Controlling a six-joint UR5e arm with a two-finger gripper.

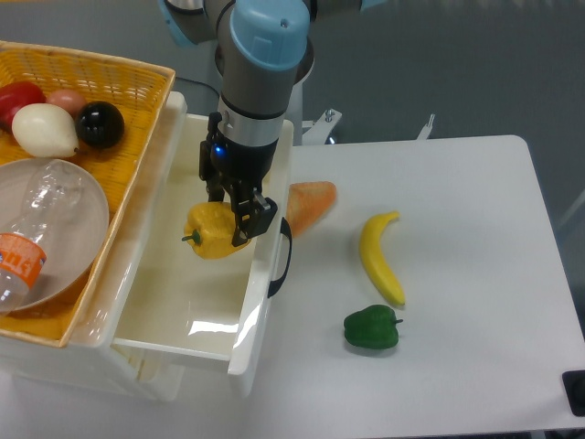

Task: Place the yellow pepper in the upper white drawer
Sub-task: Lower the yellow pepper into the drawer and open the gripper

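My gripper [228, 213] is shut on the yellow pepper [210, 232], a lumpy yellow-orange fruit with a dark stem pointing left. The pepper is inside the open upper white drawer [174, 311], close to its right-hand front wall, over the glossy floor. The drawer's black handle [282, 259] curves out just right of the pepper. Whether the pepper touches the drawer floor I cannot tell.
A yellow wicker basket [137, 82] at left holds a red fruit, a white pear, a black ball and a beige-grey plate [50, 229] with a plastic bottle. On the white table lie an orange carrot [311, 201], a banana [379, 256] and a green pepper [372, 327].
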